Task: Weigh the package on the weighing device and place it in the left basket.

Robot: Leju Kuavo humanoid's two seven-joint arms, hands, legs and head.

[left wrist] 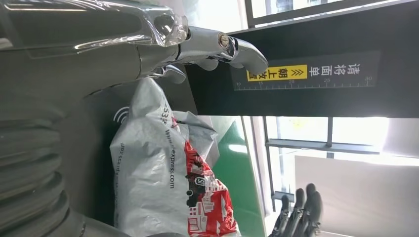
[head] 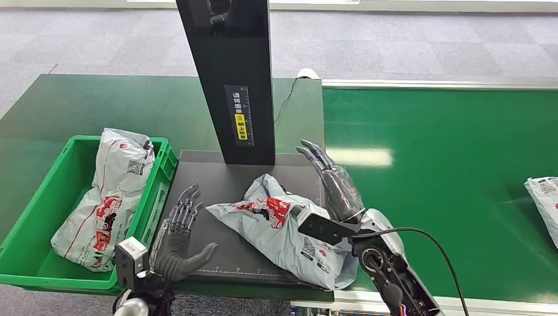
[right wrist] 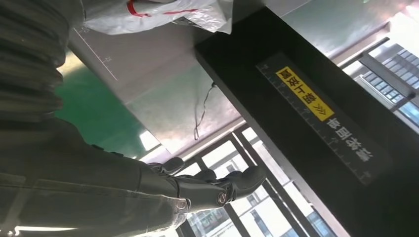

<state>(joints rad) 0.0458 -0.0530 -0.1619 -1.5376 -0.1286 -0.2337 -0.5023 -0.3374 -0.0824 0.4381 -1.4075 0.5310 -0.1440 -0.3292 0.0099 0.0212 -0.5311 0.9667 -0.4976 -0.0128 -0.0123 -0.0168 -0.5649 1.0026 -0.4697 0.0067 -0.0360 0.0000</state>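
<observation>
Nearest the camera, the robot's left hand [head: 179, 240] hovers over the front left corner of the weighing device's dark platform [head: 217, 184], palm facing right, fingers spread apart and holding nothing; the left wrist view shows its fingers [left wrist: 217, 47] extended with the package just beyond them. Just beside it, the grey courier package [head: 283, 230] with red printing lies flat on the platform, covering the middle and front right part and hanging slightly over the front right corner onto the green desk [head: 447, 178]. On the package's right side, the right hand [head: 335, 181] is raised at the platform's right edge, fingers stretched straight and slightly apart toward the back, gripping nothing; whether it touches the package cannot be told. In the right wrist view its fingers [right wrist: 222, 185] reach out open, with the package's edge [right wrist: 163, 12] showing behind the wrist. A black upright column [head: 230, 79] rises from the back of the platform, bearing a yellow label [head: 241, 126] and a printed ruler scale. To the left of the platform, touching its left edge, sits the green basket [head: 39, 204], with another grey and red package [head: 105, 197] leaning inside it. Well apart, at the desk's far right edge, a third grey parcel [head: 545, 204] lies partly out of frame.
</observation>
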